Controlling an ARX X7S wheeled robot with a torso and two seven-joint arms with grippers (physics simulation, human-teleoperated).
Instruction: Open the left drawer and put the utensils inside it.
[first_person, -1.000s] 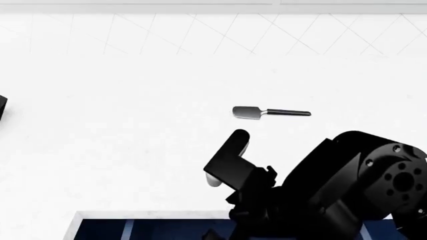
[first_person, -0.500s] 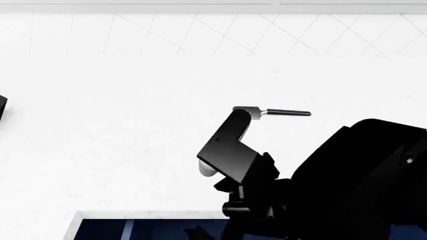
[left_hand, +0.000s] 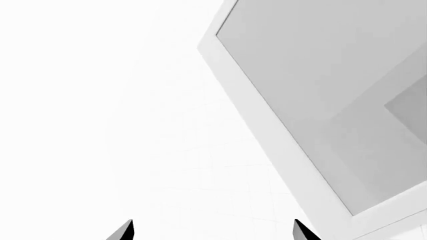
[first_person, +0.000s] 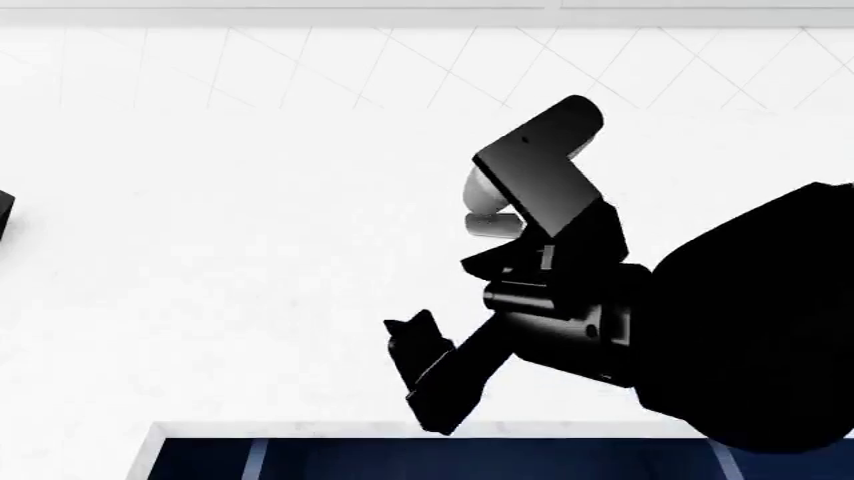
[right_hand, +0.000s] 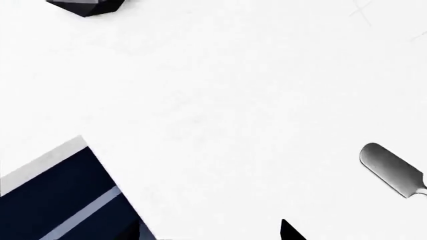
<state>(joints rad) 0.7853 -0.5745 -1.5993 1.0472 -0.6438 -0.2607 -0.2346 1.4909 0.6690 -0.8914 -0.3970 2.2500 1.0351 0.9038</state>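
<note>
White countertop, plain, faint diagonal tile lines on the wall behind. Spatula lies flat on it in right wrist view: grey blade visible, handle cut by frame edge. In head view only its handle is hidden behind the arm.

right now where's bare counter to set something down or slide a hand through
Bare white counter runs from the dark object at the left edge to the right arm, back to the tiled wall. Crowded around the arm, where the spatula lies.
</note>
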